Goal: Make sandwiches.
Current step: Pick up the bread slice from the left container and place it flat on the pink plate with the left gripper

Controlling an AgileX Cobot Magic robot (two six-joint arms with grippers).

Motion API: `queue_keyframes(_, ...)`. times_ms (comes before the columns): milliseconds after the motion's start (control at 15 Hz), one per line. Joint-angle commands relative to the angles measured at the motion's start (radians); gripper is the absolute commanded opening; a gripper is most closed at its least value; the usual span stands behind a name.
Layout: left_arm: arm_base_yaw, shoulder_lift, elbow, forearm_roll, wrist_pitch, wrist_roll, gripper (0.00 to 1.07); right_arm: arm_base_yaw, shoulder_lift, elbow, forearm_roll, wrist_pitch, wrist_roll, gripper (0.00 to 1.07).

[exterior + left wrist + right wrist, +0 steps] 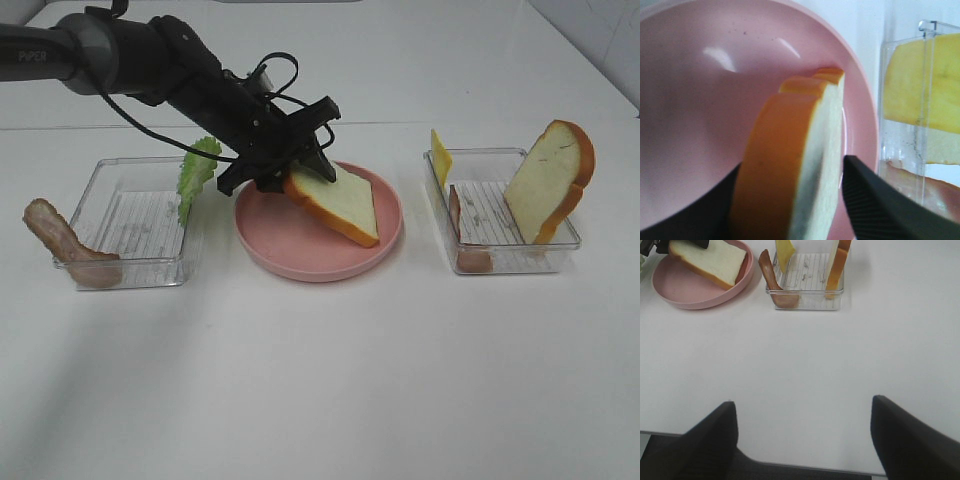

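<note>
A white bread slice (340, 205) with an orange-brown crust lies tilted on the pink plate (320, 268), its lower corner resting on the plate. My left gripper (298, 178) straddles its raised end. In the left wrist view the fingers (875, 200) flank the slice (790, 165), and a thin sliver of plate shows between one finger and the bread. My right gripper (802, 440) hangs open over bare table, well short of the food, with nothing between its fingers. A second bread slice (550, 180) stands upright in the right tray.
The left clear tray (100, 165) holds green lettuce (197, 175), and a bacon strip (60, 240) hangs over its outer corner. The right clear tray (520, 268) holds a yellow cheese slice (440, 157) and another bacon strip (470, 255). White table lies in front.
</note>
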Motion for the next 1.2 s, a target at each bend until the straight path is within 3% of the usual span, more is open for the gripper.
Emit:
queue_keyframes(67,-0.003,0.002,-0.004,0.051,0.024,-0.053,0.76,-0.003,-0.032,0.003,0.003,-0.004,0.001,0.73)
queue_keyframes(200,-0.003,-0.003,-0.004,0.058,0.037,-0.051,0.88,-0.003,-0.032,0.003,0.003,-0.004,0.001,0.73)
queue_keyframes(467,-0.003,-0.047,-0.007,0.121,0.075,-0.083,0.89,-0.003,-0.032,0.003,0.003,-0.004,0.001,0.73)
queue_keyframes(600,-0.004,-0.051,-0.066,0.239,0.172,-0.184,0.89,-0.003,-0.032,0.003,0.003,-0.004,0.001,0.73)
queue_keyframes(733,-0.01,-0.051,-0.118,0.289,0.238,-0.22,0.89,-0.003,-0.032,0.003,0.003,-0.004,0.001,0.73)
queue_keyframes(800,-0.017,-0.051,-0.205,0.364,0.343,-0.294,0.89,-0.003,-0.032,0.003,0.003,-0.004,0.001,0.73)
queue_keyframes(933,-0.025,-0.051,-0.261,0.413,0.438,-0.308,0.89,-0.003,-0.032,0.003,0.003,-0.004,0.001,0.73)
queue_keyframes(1067,-0.041,-0.058,-0.375,0.494,0.591,-0.292,0.89,-0.003,-0.032,0.003,0.003,-0.004,0.001,0.73)
queue_keyframes(1200,-0.045,-0.107,-0.388,0.484,0.589,-0.288,0.89,-0.003,-0.032,0.003,0.004,-0.004,0.001,0.73)
